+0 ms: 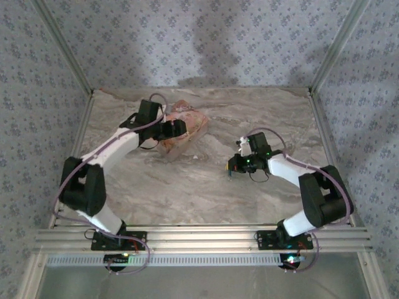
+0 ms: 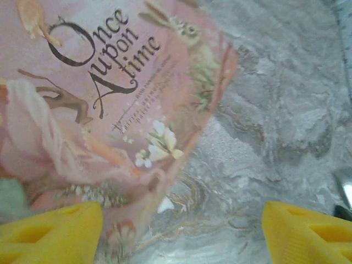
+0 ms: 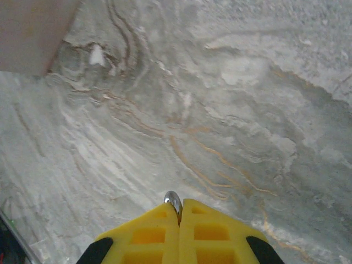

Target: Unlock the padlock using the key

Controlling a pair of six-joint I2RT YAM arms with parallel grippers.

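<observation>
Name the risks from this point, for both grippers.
1. The right gripper is shut on a small metal piece with just its rounded silvery tip poking out; so slight a hold may let it twist or slip.
2. The left gripper hangs open by the pink box, with a small white piece near the box's edge; closing there might catch the box instead.

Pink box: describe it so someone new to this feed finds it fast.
On the grey marbled table, look to the far side, left of centre, where the left end effector hangs open. The pink box lies at its tip, set apart by an illustrated lid reading 'Once upon a time' beside a rabbit.
</observation>
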